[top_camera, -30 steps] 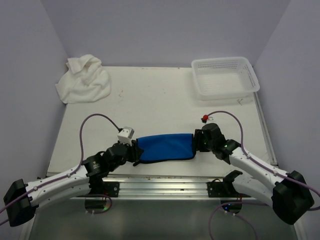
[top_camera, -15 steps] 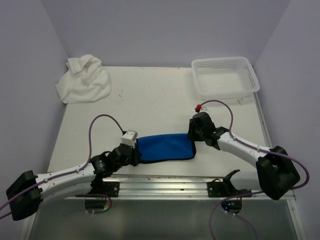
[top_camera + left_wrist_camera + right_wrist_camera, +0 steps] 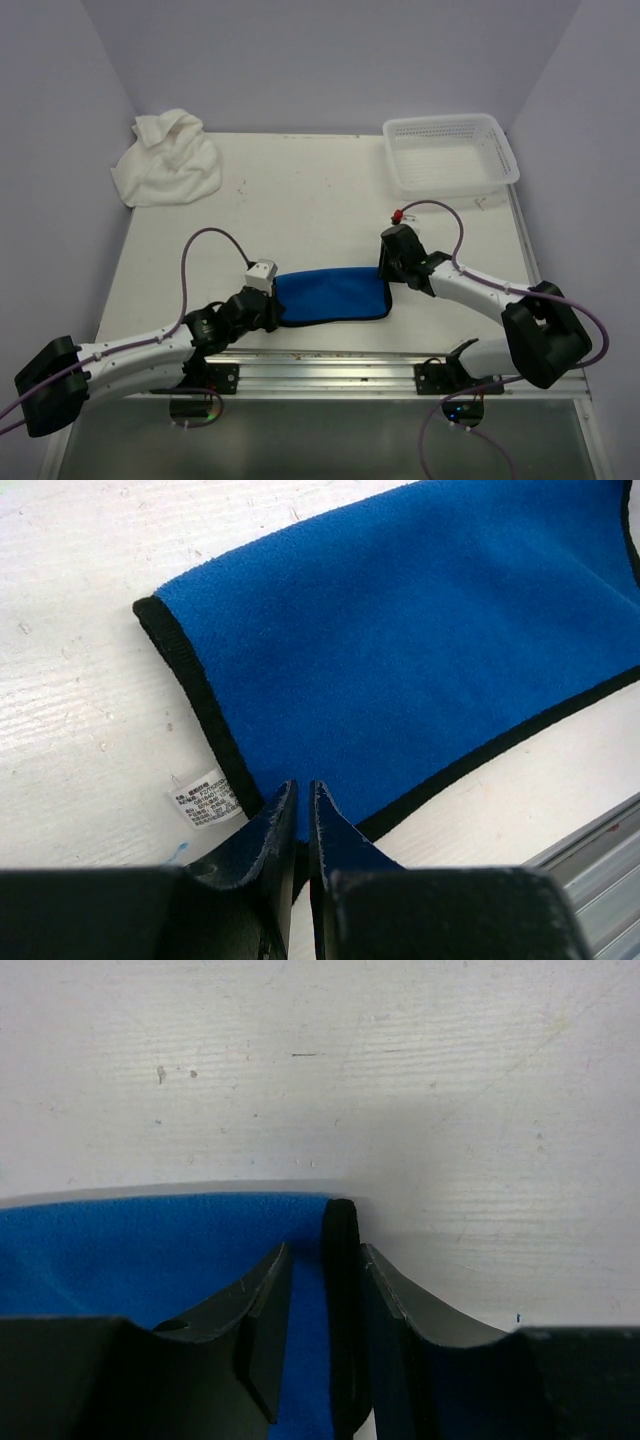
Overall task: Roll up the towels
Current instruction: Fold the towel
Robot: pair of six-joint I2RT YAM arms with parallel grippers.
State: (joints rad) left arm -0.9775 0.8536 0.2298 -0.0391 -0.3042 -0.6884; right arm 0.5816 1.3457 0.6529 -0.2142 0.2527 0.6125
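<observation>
From the wrists only, left jaws pinching blue towel hem, right jaws narrow astride hem

Towels: 2
- blue towel: 1
- white towel: 1

Basket, white perforated plastic: 1

Robot arms: 2
- left arm: 1
- right arm: 1

Grippers: 2, two fingers each
- left gripper: 1
- right gripper: 1

Purple cables: at least 3

Label on the blue towel: 1

Bench: 1
</observation>
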